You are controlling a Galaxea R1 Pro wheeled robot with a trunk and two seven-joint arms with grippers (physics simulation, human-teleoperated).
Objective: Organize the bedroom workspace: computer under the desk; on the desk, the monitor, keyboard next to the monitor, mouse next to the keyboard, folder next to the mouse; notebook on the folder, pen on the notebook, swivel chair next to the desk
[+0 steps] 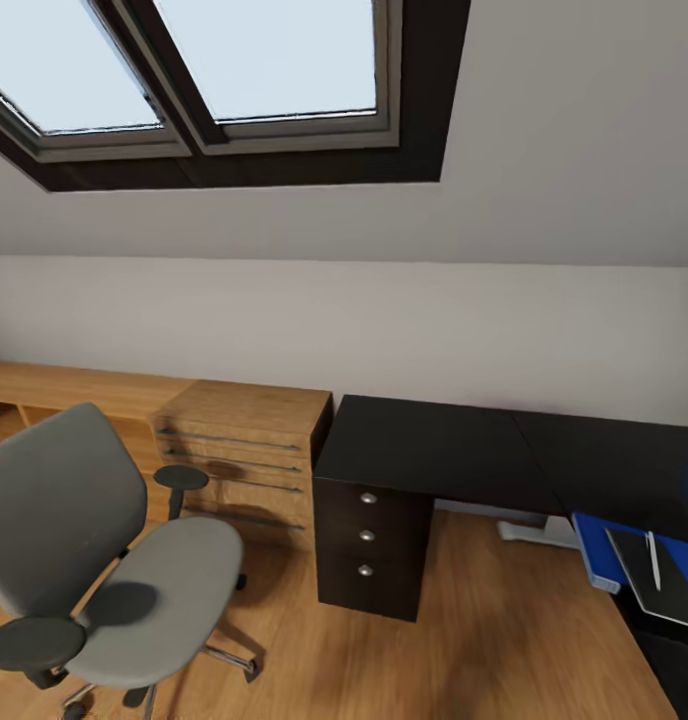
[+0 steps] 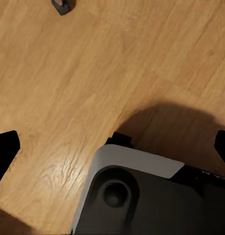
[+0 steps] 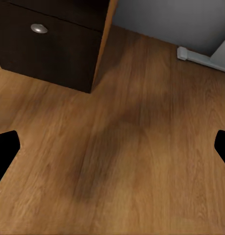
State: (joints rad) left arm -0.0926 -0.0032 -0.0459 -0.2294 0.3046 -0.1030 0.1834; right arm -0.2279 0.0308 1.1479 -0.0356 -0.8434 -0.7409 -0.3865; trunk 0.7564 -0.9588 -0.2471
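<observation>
my left tool (image 2: 112,147) and right tool (image 3: 112,147) are both wide open and hold nothing. the swivel chair (image 1: 104,560) sits at lower left, away from the table (image 1: 434,440). i should roll it closer, gently.

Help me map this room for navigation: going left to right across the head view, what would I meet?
swivel chair → light-wood cabinet → desk drawer unit → blue folder → notebook with the pen on it.

Folder (image 1: 594,560), notebook (image 1: 664,585) and desk (image 1: 434,450) cropped at the head view's right edge (chair (image 1: 94,560) base at the bottom edge).
</observation>
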